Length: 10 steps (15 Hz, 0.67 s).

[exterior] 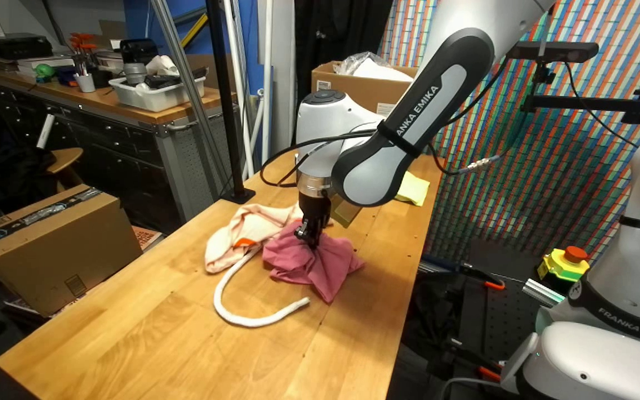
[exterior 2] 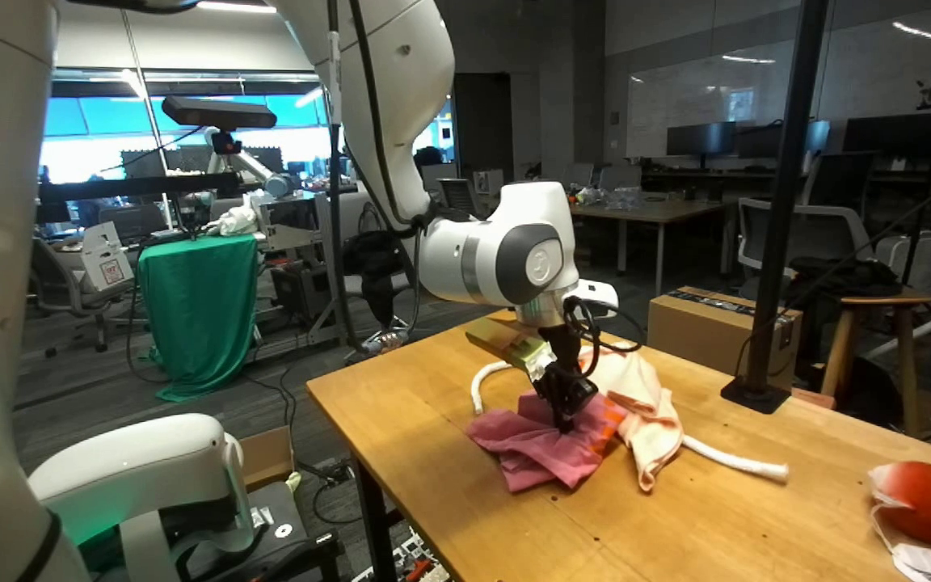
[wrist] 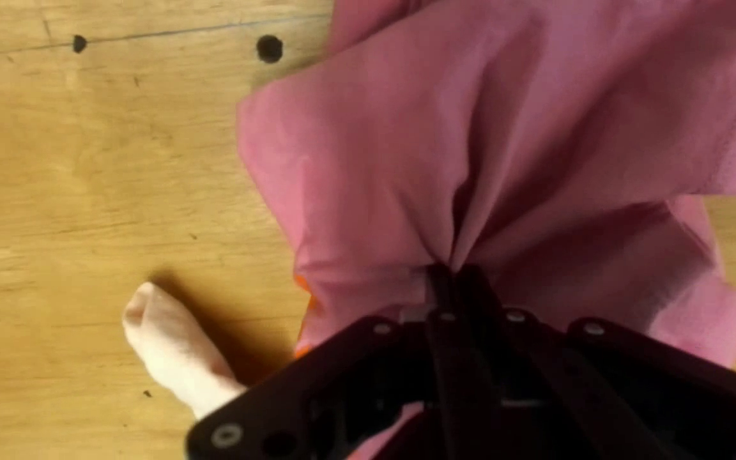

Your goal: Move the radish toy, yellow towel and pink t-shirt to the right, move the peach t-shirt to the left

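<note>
End effector [wrist: 455, 271] tight, pink tee [wrist: 381, 166] betw.

Bright windows [exterior 2: 98, 120], a whiteboard [exterior 2: 684, 99], grey floor [exterior 2: 82, 388], a wood-topped workbench [exterior: 100, 102] with black drawers [exterior: 123, 139]

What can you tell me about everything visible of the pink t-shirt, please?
The pink t-shirt is deep rose, soft-looking fabric, crumpled on the wooden table. In the wrist view, a stitch line shows, and folds run to the jaws, which are closed on a pinch of it. It lies beside the peach t-shirt, apparently touching. An orange patch shows at its edge; whether this belongs to it, I cannot tell.
</note>
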Motion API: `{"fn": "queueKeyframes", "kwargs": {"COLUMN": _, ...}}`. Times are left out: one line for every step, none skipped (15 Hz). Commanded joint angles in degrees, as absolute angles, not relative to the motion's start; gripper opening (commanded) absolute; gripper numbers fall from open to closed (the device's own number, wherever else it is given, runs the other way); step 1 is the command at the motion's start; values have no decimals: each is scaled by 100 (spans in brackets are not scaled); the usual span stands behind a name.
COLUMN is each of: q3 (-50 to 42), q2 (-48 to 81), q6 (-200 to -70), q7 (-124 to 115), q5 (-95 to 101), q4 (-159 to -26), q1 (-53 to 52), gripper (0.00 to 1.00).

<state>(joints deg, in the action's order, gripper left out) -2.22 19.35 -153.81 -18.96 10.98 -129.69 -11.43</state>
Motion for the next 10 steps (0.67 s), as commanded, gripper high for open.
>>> {"fn": "queueKeyframes", "kwargs": {"q3": -468, "q2": 1516, "q6": -15485, "q7": -2250, "q5": 1281, "q4": -13303, "q1": -1191, "gripper": 6}}
{"fn": "queueKeyframes", "kwargs": {"q3": -479, "q2": 1444, "q6": -15454, "q7": -2257, "q5": 1249, "q4": -13373, "q1": -1161, "gripper": 6}}
{"fn": "queueKeyframes", "kwargs": {"q3": -490, "q2": 1376, "q6": -15388, "q7": -2250, "q5": 1245, "q4": -13435, "q1": -1140, "gripper": 6}}
{"fn": "queueKeyframes", "kwargs": {"q3": -502, "q2": 1318, "q6": -15322, "q7": -2247, "q5": 1254, "q4": -13488, "q1": -1123, "gripper": 6}}
{"fn": "queueKeyframes", "kwargs": {"q3": -498, "q2": 1274, "q6": -15232, "q7": -2244, "q5": 1248, "q4": -13531, "q1": -1108, "gripper": 6}}
{"fn": "queueKeyframes", "kwargs": {"q3": -490, "q2": 1221, "q6": -15158, "q7": -2221, "q5": 1248, "q4": -13582, "q1": -1089, "gripper": 6}}
{"fn": "queueKeyframes", "kwargs": {"q3": -478, "q2": 1165, "q6": -15065, "q7": -2215, "q5": 1246, "q4": -13629, "q1": -1074, "gripper": 6}}
{"fn": "queueKeyframes", "kwargs": {"q3": -440, "q2": 1112, "q6": -14941, "q7": -2163, "q5": 1208, "q4": -13666, "q1": -1042, "gripper": 6}}
{"fn": "queueKeyframes", "kwargs": {"q3": -409, "q2": 1060, "q6": -14836, "q7": -2113, "q5": 1182, "q4": -13707, "q1": -1015, "gripper": 6}}
{"fn": "queueKeyframes", "kwargs": {"q3": -396, "q2": 1015, "q6": -14744, "q7": -2116, "q5": 1194, "q4": -13737, "q1": -1004, "gripper": 6}}
